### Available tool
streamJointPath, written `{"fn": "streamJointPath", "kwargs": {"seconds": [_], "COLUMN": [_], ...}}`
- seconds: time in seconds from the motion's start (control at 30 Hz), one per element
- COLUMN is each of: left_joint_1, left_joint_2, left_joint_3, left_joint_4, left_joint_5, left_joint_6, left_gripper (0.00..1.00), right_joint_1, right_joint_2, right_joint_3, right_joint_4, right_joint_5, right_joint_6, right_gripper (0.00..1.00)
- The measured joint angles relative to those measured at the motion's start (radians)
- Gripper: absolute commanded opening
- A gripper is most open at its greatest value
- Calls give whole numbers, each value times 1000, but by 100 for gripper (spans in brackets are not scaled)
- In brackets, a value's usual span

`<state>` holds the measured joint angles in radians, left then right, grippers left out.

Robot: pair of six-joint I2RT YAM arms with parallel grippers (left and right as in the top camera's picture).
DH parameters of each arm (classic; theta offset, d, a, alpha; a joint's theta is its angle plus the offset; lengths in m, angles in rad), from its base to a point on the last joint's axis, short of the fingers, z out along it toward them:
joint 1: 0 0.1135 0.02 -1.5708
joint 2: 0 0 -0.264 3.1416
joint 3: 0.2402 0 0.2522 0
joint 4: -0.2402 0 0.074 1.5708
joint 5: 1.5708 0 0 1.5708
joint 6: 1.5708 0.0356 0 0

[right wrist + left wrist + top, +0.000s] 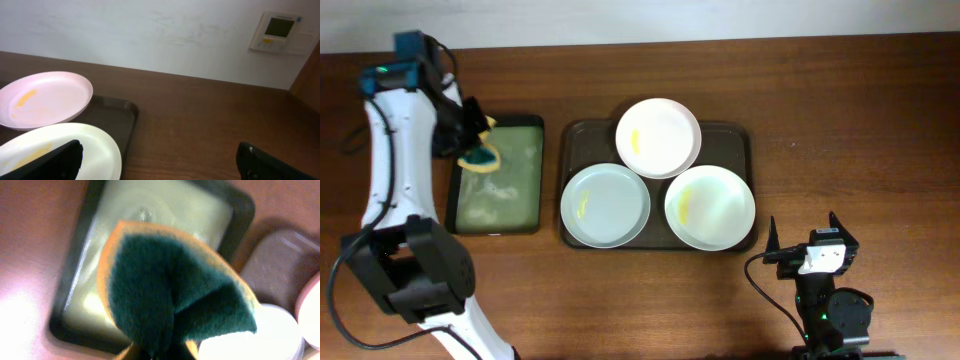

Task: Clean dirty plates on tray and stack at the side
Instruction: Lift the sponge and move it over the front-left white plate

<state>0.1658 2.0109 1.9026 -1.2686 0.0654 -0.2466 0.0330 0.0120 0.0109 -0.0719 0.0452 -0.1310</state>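
Three round plates lie on the dark tray: a white one at the back, a grey-blue tinted one at front left, a white one at front right. Each has a yellow smear. My left gripper is shut on a green and yellow sponge and holds it above the narrow green tray. My right gripper is open and empty near the front edge, right of the tray. The right wrist view shows two plates and the tray corner.
The narrow green tray holds pale soapy water. A wall panel hangs behind the table. Bare wooden table lies to the right of the big tray.
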Motion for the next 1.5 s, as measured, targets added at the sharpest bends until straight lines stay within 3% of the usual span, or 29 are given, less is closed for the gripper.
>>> {"fn": "streamJointPath", "kwargs": {"seconds": [0.07,0.13,0.2,0.37,0.47,0.57,0.7,0.83,0.87,0.9,0.97,1.0,1.07,1.1,1.2,1.3,1.4,1.5], "left_joint_1": [-27,-37,-35,-40,-90,-182,-357,-530,-539,-562,-575,-576,-576,-576,-578,-578,-578,-576], "left_joint_2": [26,65,67,-51,-197,-220,-183,-174,-170,-171,-171,-171,-171,-171,-171,-172,-199,-280], "left_joint_3": [-209,-291,-220,179,238,192,-140,-595,-611,-687,-744,-759,-789,-794,-797,-761,-688,-639], "left_joint_4": [152,138,38,-173,-242,-288,-63,426,447,562,598,604,629,640,672,633,580,553], "left_joint_5": [-2,-3,-4,18,59,92,193,235,237,216,163,143,90,70,39,31,31,31], "left_joint_6": [1,21,45,68,70,71,58,-62,-71,-129,-214,-237,-277,-282,-299,-280,-266,-262], "left_gripper": [0,0,0,0,0,0,0,0,0,0,5,16,27,44,58,55,43,42], "right_joint_1": [0,0,0,0,0,0,0,0,0,0,0,0,0,0,0,0,0,0], "right_joint_2": [0,0,0,0,0,0,1,0,0,0,-1,-1,-1,-1,-1,-1,-1,-2], "right_joint_3": [0,0,0,0,0,0,0,0,0,0,0,0,0,0,0,0,0,0], "right_joint_4": [1,0,1,0,0,1,1,0,0,1,0,0,0,0,0,0,11,158], "right_joint_5": [0,0,0,0,0,0,1,0,0,0,0,0,0,0,0,0,0,-144], "right_joint_6": [0,0,1,0,0,0,0,0,0,0,0,0,0,1,0,0,0,65], "right_gripper": [98,98,98,98,98,98,98,98,98,98,98,98,98,98,98,98,98,98]}}
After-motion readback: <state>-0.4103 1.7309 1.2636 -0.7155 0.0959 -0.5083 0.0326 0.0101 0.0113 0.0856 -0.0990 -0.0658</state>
